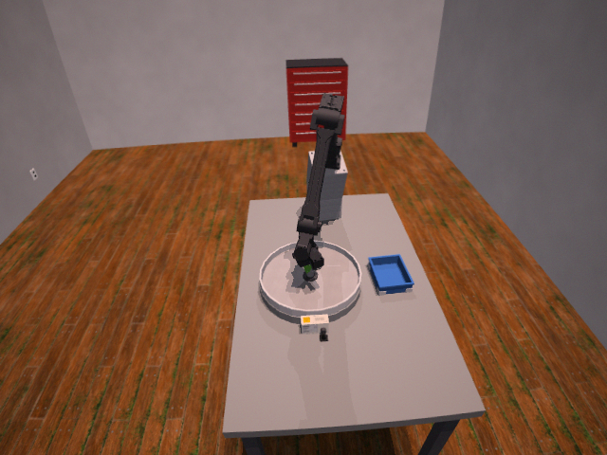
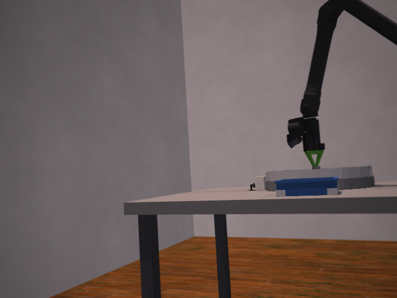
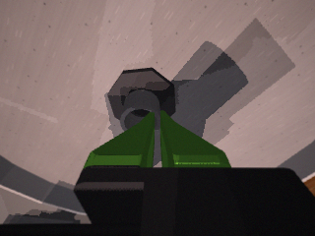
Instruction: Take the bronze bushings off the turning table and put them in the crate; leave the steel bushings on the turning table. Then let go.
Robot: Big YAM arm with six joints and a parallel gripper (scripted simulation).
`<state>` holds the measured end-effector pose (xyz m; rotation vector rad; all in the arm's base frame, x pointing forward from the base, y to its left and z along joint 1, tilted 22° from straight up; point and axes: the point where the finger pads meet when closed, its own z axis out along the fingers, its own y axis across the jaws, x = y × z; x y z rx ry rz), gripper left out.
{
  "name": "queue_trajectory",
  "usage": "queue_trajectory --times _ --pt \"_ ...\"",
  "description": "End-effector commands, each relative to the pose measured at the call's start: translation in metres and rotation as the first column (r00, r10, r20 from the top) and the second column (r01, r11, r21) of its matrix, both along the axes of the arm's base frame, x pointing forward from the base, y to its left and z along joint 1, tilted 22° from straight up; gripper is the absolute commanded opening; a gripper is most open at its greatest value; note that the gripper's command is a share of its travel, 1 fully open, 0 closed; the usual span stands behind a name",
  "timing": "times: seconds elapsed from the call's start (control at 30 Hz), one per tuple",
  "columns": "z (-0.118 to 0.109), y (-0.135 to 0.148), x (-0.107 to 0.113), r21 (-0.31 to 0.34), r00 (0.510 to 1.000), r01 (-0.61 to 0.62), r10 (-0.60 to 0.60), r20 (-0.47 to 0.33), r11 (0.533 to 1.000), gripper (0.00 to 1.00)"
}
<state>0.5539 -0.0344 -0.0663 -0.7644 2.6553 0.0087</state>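
The round grey turning table (image 1: 309, 283) with a raised rim sits in the middle of the table top. My gripper (image 1: 308, 271), with green fingers, points down over the disc's middle. In the wrist view the fingers are shut on the wall of a grey bushing (image 3: 142, 100) with a dark hexagonal flange; it looks steel-grey, not bronze. In the side view the fingertips (image 2: 316, 165) and the bushing sit at about rim height; I cannot tell whether it touches the disc. The blue crate (image 1: 391, 273) stands right of the turning table and looks empty. I see no other bushings.
A small white box with an orange label (image 1: 313, 320) and a small black part (image 1: 323, 336) sit at the turning table's front edge. The arm's grey base (image 1: 326, 188) stands at the table's far end, with a red drawer cabinet (image 1: 317, 100) behind it.
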Motion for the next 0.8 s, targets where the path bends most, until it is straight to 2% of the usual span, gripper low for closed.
queue_trajectory --times 0.0,0.77 --pt "0.0101 0.0059 0.0158 0.0 0.999 0.0 0.0 0.036 1.0 0.0" --pt "0.0101 0.0054 0.0163 0.0 0.999 0.0 0.0 0.036 1.0 0.0"
